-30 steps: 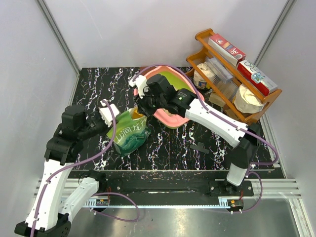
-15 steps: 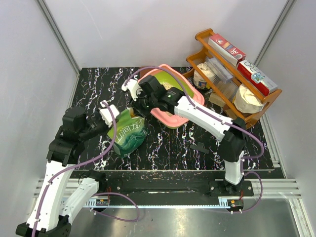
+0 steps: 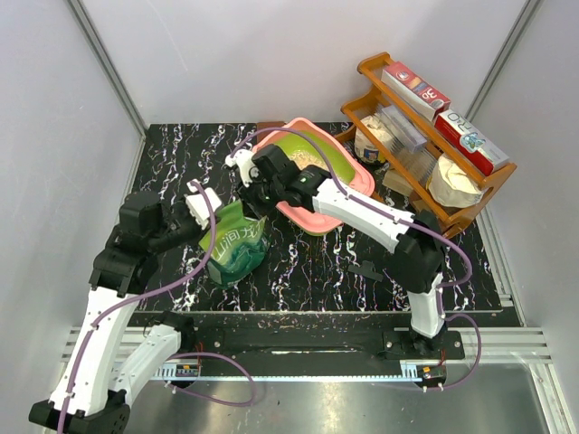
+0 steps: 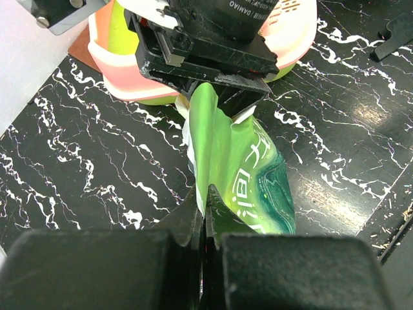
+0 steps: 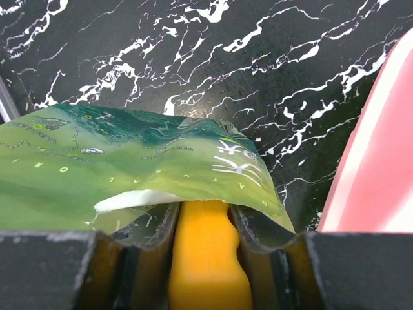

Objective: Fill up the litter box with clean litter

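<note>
1. Found left gripper [image 4: 203, 216] pinching edge of bag [image 4: 242, 161], lower centre of its wrist view.
2. Found right gripper [image 5: 205, 223] clamped on scoop [image 5: 206, 265], inside bag mouth.
3. Noted litter box [image 3: 360, 178] upper centre overhead, just beside bag; litter visible.
4. Judged scooping underway; next required level carry to litter box.

Robotics lab test cell, viewed from my remote console. Plain pale wall panels [image 3: 298, 54] in aluminium framing [image 3: 109, 72] enclose a black marbled table [image 3: 172, 154]. The left arm [image 3: 99, 307] and right arm [image 3: 380, 212] I drive are mounted on slotted aluminium rail [image 3: 520, 342]. A stocked wooden rack [image 3: 412, 181] stands in the far right corner.
</note>
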{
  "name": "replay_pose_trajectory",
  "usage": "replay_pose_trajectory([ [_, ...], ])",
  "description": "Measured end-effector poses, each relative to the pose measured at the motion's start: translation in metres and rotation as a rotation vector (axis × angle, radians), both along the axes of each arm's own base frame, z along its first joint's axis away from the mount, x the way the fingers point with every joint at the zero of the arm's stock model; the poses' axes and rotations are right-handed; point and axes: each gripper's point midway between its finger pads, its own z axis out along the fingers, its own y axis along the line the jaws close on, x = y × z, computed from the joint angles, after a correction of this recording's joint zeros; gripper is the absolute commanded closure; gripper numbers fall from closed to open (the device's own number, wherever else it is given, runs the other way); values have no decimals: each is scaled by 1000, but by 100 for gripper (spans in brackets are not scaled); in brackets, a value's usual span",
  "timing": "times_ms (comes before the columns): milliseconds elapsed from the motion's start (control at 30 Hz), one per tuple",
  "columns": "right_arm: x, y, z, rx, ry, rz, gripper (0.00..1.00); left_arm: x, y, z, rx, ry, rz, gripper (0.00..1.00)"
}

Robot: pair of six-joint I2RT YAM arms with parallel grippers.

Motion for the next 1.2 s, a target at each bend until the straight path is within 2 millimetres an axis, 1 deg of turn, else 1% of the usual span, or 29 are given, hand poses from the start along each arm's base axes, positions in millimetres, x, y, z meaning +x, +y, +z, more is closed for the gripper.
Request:
replay_pose_trajectory([
  [167, -3, 4, -12, 54, 88, -37, 100, 4, -1, -4, 2, 8, -1, 99],
  [300, -8, 8, -21, 86, 156, -28, 100, 5, -1, -6, 3, 10, -1, 99],
  [400, -9, 9, -24, 114, 215, -17, 100, 5, -1, -6, 4, 11, -2, 99],
  [533, -13, 8, -25, 173, 354, 15, 100, 5, -1, -8, 8, 13, -2, 98],
  [667, -16, 8, -20, 258, 551, 38, 100, 8, 0, -9, 23, 6, -3, 98],
  [800, -12, 8, -10, 348, 736, 41, 100, 10, 2, -10, 61, -11, -14, 98],
  [933, -13, 6, 0, 389, 824, 54, 100, 10, 5, -8, 104, -16, -31, 98],
  [1033, -9, 2, 7, 413, 873, 50, 100, 8, 8, -6, 135, -21, -36, 98],
  [1100, -4, -5, 11, 430, 910, 39, 100, 6, 11, -5, 157, -24, -37, 98],
  [1200, 12, -20, 15, 459, 966, -7, 100, 5, 15, -5, 185, -23, -34, 98],
])
